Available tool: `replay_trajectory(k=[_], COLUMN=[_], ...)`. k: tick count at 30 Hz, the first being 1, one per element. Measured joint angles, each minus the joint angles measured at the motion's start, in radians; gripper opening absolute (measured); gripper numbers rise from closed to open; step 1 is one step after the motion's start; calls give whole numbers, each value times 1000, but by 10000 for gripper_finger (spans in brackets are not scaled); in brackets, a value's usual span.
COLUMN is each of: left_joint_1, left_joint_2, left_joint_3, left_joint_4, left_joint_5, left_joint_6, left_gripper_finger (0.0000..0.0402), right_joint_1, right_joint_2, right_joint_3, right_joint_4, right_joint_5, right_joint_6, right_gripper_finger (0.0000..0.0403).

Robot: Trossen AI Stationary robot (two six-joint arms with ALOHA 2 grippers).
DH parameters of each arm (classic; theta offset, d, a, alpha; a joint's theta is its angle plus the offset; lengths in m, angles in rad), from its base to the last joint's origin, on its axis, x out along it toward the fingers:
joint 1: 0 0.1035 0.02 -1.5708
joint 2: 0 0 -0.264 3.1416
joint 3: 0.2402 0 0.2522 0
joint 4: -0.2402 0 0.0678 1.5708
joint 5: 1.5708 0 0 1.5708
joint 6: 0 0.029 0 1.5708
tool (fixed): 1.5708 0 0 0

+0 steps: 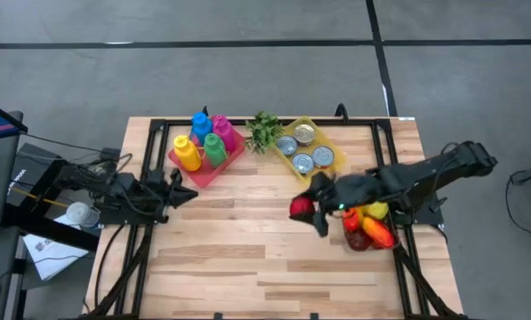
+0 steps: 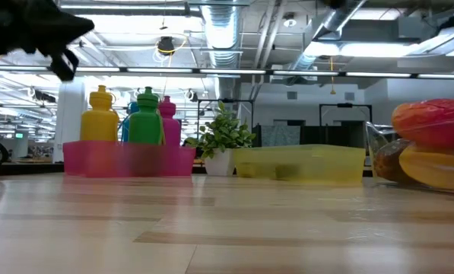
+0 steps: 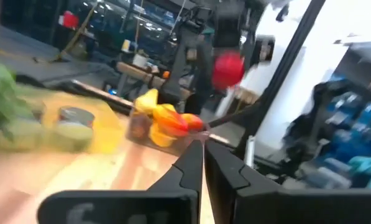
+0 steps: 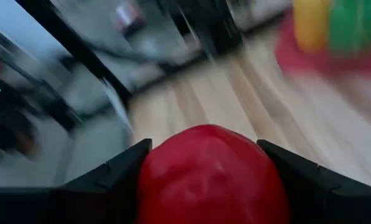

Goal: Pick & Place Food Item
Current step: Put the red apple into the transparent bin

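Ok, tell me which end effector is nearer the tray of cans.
Right. The right end effector, holding a red fruit, sits just in front of the tray of cans. The left end effector is shut and waits near the bottle tray, farther off.

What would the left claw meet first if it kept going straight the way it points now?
Most likely the right claw and the round red food item it holds, raised above the wooden table. The left claw points that way, but height is unclear.
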Motion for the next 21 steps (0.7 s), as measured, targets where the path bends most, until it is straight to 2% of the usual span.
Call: replay_trajectory(k=[3, 7, 10, 14, 17, 21], left_joint_1=[0, 0, 1, 0, 0, 0], left_joint_2=[0, 26, 35, 41, 54, 69], left_joint_3=[-101, -102, -102, -102, -102, -102], left_joint_4=[132, 123, 149, 145, 147, 145], left_joint_5=[25, 15, 13, -13, -40, -40], left_joint_6=[-64, -85, -64, -39, -38, -37], left_gripper_finger=[1, 1, 1, 1, 1, 1], right_joint_1=[-18, -22, -21, -19, -18, 3], right_joint_2=[-56, -106, -134, -169, -196, -231], right_joint_3=[1, 1, 1, 1, 1, 1], right_joint_4=[137, 319, 514, 754, 838, 838], right_joint_5=[0, -34, -123, -296, -397, -428], right_joint_6=[-37, -64, -49, -10, 35, 65], right_gripper_finger=[269, 269, 270, 270, 270, 270])
